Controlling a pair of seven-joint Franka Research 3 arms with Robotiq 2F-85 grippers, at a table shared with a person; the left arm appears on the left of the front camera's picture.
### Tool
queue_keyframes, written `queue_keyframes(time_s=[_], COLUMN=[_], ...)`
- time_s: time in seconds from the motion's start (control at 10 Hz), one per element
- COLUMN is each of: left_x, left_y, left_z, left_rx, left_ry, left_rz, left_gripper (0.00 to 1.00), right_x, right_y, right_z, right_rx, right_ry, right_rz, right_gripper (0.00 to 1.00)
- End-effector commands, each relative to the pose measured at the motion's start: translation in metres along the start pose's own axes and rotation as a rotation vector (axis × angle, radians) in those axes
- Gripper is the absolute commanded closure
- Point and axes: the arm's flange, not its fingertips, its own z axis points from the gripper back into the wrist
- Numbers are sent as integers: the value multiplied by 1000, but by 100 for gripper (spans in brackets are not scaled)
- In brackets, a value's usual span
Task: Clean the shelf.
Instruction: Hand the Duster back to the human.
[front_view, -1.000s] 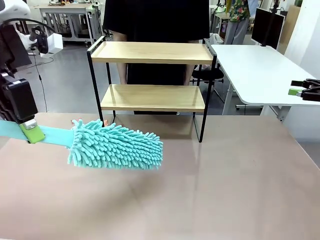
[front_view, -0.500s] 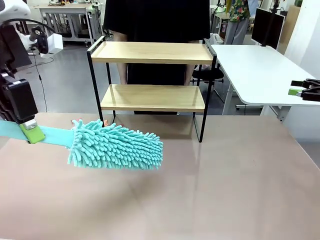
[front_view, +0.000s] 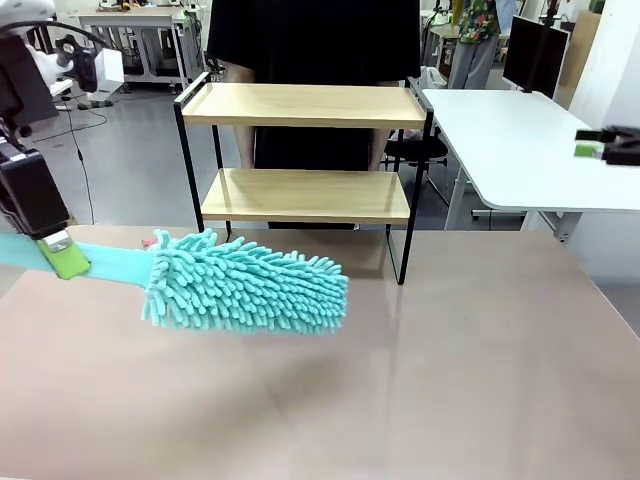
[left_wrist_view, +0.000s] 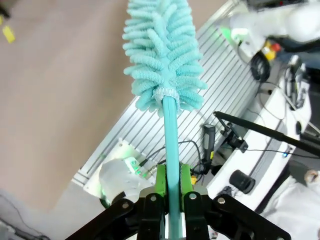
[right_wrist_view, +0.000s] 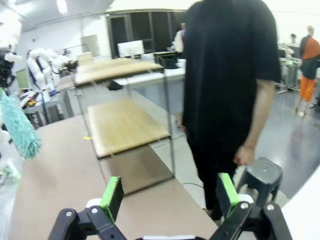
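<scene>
Now that the left gripper (front_view: 62, 256), clamped on the teal duster (front_view: 245, 285), is holding it above the table (front_view: 450, 380), wiping looks imminent; the shelf (front_view: 305, 150) stands far centre, untouched, while the right gripper (right_wrist_view: 167, 192) hangs wide open, empty.

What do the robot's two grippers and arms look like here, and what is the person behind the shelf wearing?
The left gripper has black linkages and bright green pads, with silver screws at the joints; its arm is white with a black cable looping over it. The right gripper has the same black frame and green pads, plus white fittings by its fingers. The person wears a black short-sleeved top.
</scene>
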Motion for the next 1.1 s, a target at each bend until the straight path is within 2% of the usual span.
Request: queue_keyframes(time_s=[0.0, 0.3, 0.7, 0.8, 0.9, 1.0], left_x=[8, 17, 37, 41, 49, 62], left_y=[0, 5, 13, 16, 14, 3], left_z=[-3, -22, -51, -60, -67, -72], left_rx=[-66, -95, -92, -86, -83, -83], left_ry=[-22, -107, -230, -228, -235, -237], left_rz=[-149, -321, -502, -525, -551, -564], left_gripper=[87, 87, 87, 87, 87, 87], right_x=[38, 59, 25, 12, -3, 19], right_y=[40, 112, 200, 214, 220, 201], right_z=[-20, -57, -100, -111, -126, -105], right_rx=[133, 329, 473, 463, 391, 485], right_ry=[14, -7, 12, 19, -12, 2], right_rz=[-49, -104, -102, -82, -63, -128], right_gripper=[0, 0, 0, 0, 0, 0])
